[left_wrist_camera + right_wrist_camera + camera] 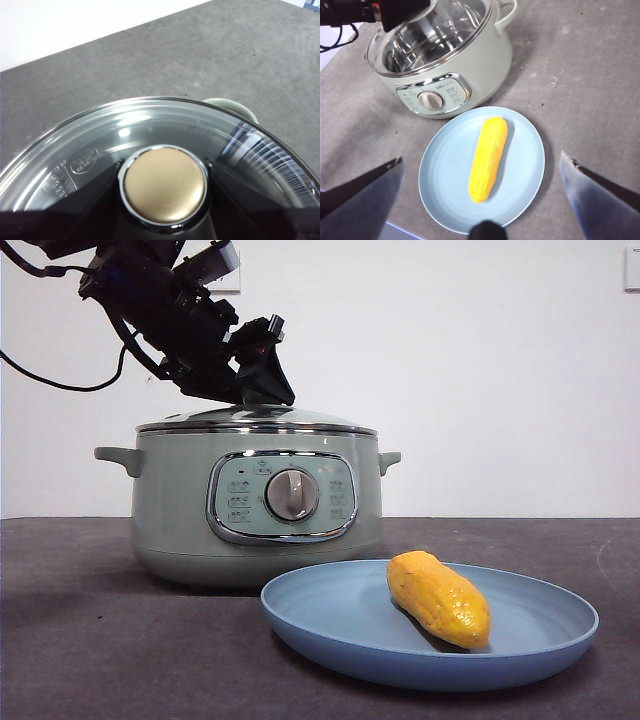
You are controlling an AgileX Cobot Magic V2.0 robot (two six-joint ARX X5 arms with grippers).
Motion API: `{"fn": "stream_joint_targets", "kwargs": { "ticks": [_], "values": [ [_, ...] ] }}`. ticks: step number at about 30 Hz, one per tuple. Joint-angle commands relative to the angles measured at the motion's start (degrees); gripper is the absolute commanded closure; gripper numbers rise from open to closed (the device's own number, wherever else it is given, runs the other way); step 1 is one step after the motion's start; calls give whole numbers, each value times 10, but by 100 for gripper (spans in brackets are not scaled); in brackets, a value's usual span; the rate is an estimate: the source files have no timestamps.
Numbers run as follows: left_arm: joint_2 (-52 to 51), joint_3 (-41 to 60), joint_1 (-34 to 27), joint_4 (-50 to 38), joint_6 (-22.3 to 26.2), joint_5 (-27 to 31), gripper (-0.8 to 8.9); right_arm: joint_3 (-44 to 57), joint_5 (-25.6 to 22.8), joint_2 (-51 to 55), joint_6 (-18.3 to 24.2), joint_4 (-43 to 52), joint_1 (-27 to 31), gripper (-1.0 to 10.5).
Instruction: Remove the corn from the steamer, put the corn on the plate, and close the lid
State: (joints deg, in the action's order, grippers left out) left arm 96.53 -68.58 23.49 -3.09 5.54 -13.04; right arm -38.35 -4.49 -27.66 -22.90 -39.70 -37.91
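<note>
The sage-green steamer stands at the back left, and it also shows in the right wrist view. The glass lid rests on its rim. My left gripper comes down from the upper left, its jaws shut on the lid's round knob. The yellow corn lies on the light-blue plate in front of the steamer. My right gripper hangs on the near side of the plate and the corn, open and empty.
The dark grey table runs to a white wall behind. The steamer's handle juts past the lid's rim. The left arm's cables hang at the upper left.
</note>
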Motion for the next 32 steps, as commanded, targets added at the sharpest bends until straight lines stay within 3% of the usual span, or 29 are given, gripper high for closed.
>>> {"fn": "stream_joint_targets", "kwargs": {
  "ticks": [1,3,7,23,28,32],
  "values": [
    [9,3,0,15,5,-1,802,4,0,1,5,2,-1,382],
    [9,3,0,16,3,-2,720,4,0,1,5,2,-1,382],
    [9,3,0,15,3,-1,317,4,0,1,5,2,-1,382],
    [-31,-34,-1,49,3,-1,302,4,0,1,14,2,-1,382],
    [-75,-76,-2,120,3,-2,303,4,0,0,33,2,-1,382],
    [-113,-130,-2,247,2,-7,308,4,1,0,49,1,-1,382]
  ]
}}
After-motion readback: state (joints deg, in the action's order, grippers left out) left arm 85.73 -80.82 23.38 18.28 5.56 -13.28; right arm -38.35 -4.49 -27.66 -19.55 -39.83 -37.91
